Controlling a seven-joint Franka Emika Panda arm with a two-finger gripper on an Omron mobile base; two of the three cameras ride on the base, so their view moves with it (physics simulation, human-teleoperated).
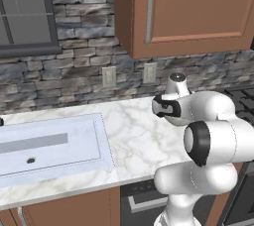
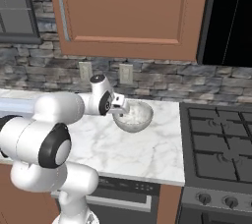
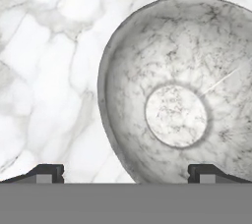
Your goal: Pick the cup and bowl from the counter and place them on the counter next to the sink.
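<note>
The bowl [image 2: 135, 116] is wide, round and mottled silver-grey. It stands on the white marble counter [image 2: 133, 152], close to the stovetop. In the hand view the bowl [image 3: 182, 95] lies right below, with a pale flat disc at its bottom. My gripper [image 2: 119, 108] hangs just above the bowl's left rim, jaws wide open and holding nothing. In the hand view the gripper [image 3: 127, 175] straddles that rim, one fingertip [image 3: 47, 174] over bare marble and the other over the bowl's inside. The sink [image 1: 49, 145] is a pale recessed basin at the counter's left end. The cup is out of view.
A black gas stovetop [image 2: 219, 144] adjoins the counter on the right. Brown wall cabinets [image 2: 128, 12] hang over the work area. Two outlets [image 1: 129, 75] sit in the stone backsplash. Bare marble [image 1: 134, 136] stretches between sink and arm.
</note>
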